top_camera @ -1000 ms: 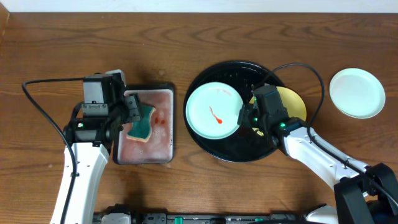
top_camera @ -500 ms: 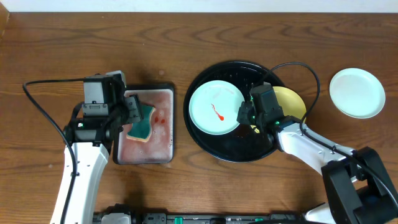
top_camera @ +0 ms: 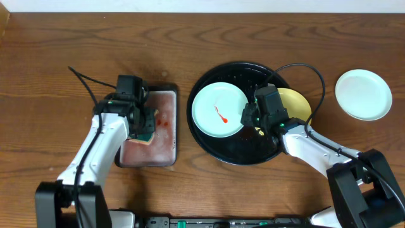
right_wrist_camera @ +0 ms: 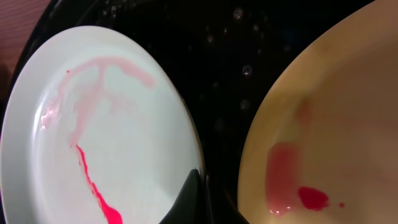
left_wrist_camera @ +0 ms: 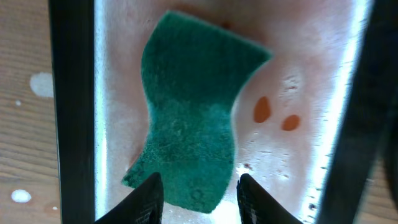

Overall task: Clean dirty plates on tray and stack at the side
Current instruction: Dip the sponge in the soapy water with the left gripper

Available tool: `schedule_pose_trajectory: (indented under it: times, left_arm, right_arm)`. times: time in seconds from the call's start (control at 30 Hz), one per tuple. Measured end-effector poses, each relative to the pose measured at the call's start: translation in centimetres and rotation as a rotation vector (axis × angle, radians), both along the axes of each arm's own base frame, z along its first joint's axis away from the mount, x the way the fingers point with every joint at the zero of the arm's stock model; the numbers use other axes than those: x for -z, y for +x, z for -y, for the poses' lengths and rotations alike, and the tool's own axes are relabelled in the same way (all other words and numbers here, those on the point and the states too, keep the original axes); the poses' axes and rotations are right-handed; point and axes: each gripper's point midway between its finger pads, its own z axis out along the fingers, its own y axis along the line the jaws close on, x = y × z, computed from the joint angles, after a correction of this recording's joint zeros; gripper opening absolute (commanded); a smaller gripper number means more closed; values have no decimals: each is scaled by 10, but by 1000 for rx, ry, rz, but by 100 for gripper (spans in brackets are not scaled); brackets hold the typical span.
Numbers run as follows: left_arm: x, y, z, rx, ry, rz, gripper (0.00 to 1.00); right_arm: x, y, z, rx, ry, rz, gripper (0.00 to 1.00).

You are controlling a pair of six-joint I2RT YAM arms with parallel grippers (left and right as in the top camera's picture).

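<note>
On the black tray (top_camera: 235,149), the yellow plate (top_camera: 300,105) is half buried under the right gripper (top_camera: 252,118), and up close its right side runs off the picture while the blue plate (right_wrist_camera: 93,124) beside it is clipped left and bottom. Only the gripper's tips poke in there, so its hold can't be judged. Left of the tray, the sponge (top_camera: 149,135) is mostly covered by the left gripper (top_camera: 143,124).

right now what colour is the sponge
The sponge is green, clearest in the left wrist view.

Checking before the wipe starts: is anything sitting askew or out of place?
The yellow plate juts past the right rim of the black tray, not fully inside like the smeared pale blue plate beside it.
</note>
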Motion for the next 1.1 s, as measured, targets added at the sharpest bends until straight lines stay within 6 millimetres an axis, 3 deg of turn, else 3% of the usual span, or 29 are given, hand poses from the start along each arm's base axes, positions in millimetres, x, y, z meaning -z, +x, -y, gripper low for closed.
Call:
schedule_pose_trajectory:
  times: [0.27, 0.5, 0.6, 0.8, 1.1]
  left_arm:
    - [35, 1, -4, -5, 30, -87, 41]
    - [42, 12, -4, -6, 32, -62, 41]
    - [48, 13, -4, -6, 34, -72, 36]
    - [55, 14, -5, -14, 40, -91, 8]
    - [54, 15, -6, -15, 47, -87, 7]
  right_arm:
    - [0, 0, -1, -4, 4, -2, 1]
    - [0, -2, -3, -13, 15, -7, 1]
    - [0, -2, -4, -16, 18, -9, 1]
    - [0, -2, -4, -18, 20, -10, 1]
    - [0, -2, -4, -19, 20, -11, 1]
